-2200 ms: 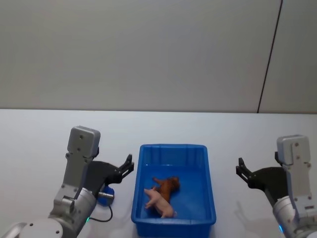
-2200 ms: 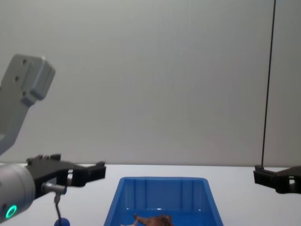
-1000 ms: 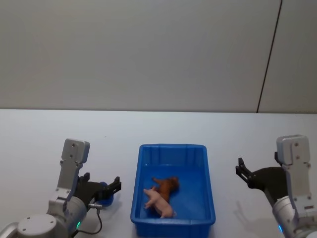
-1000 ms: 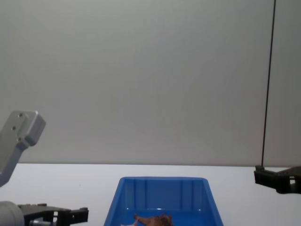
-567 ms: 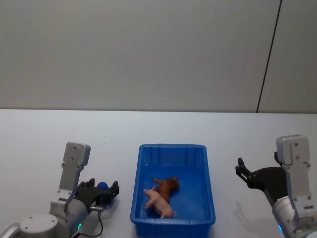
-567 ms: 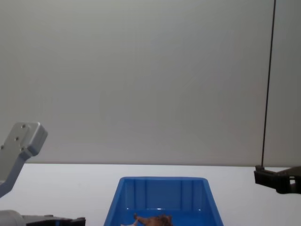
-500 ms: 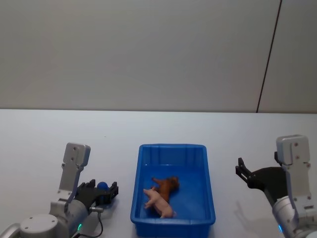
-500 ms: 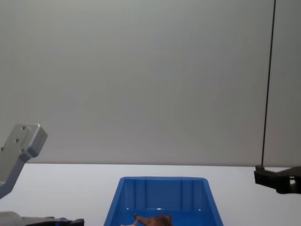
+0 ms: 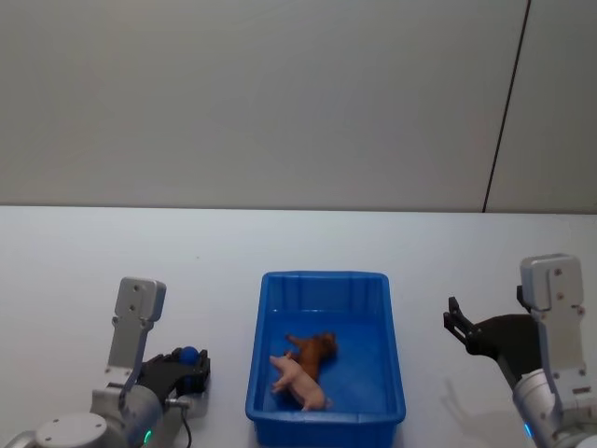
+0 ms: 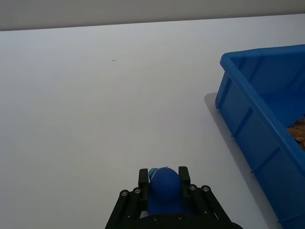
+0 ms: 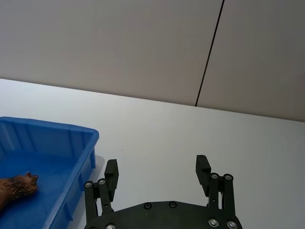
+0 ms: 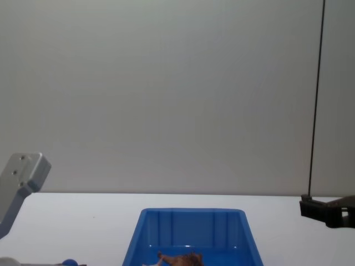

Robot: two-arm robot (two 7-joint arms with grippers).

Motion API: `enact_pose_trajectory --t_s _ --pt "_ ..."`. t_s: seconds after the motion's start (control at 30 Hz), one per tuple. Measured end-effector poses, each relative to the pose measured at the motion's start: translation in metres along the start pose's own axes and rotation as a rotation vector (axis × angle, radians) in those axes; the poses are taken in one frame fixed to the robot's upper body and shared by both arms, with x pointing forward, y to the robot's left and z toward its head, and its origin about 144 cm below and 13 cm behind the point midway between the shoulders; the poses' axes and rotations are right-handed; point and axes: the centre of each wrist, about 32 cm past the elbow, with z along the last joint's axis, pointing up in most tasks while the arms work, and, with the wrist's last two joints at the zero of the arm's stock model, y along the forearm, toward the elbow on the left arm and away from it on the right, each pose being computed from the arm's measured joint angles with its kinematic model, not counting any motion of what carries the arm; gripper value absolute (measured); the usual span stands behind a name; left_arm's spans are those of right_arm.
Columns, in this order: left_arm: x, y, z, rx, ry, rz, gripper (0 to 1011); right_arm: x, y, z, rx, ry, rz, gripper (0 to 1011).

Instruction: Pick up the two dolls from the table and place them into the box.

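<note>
**A:** What changed over those last two seconds?

**B:** The left gripper [image 9: 187,366] had come down. Earlier it was raised beside the box's left wall with its fingers spread toward the rim; by the last moment it sat low, near the tabletop's front edge and left of the box [image 9: 326,280], and its fingers were pressed against a small blue doll [image 10: 165,182]. In the left wrist view the doll sat right between the two fingertips. The white table [image 9: 84,271] around it was bare.

**A:** And the other arm?

**B:** The right gripper [image 11: 157,171] had not moved at all. It hung to the right of the box, apart from it, fingers spread wide with nothing between them. In the chest view it showed at the right edge [image 12: 327,213], level with the box's far rim.

**A:** What was in the box?

**B:** Two dolls, same spot as before. The reddish-brown doll [image 9: 313,349] lay near the middle of the floor, and the pale pink doll [image 9: 300,380] lay touching it, on the side toward the box's front wall, closer to the left wall than the right. From the chest view I could see only the top of the brown one [image 12: 183,259] above the picture's lower edge.

**A:** Anything along the box's far wall?

**B:** Just blue floor there.
</note>
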Motion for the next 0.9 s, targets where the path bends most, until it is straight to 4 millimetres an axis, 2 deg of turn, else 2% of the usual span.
enact_pose_trajectory --t_s 0.43,0.9 --pt "-0.004 0.006 0.008 -0.084 -0.034 -0.011 295 0.000 0.000 0.000 0.000 0.000 0.000 1000" --pt "-0.010 0.012 0.040 -0.243 -0.120 -0.134 223 0.000 0.000 0.000 0.000 0.000 0.000 1001"
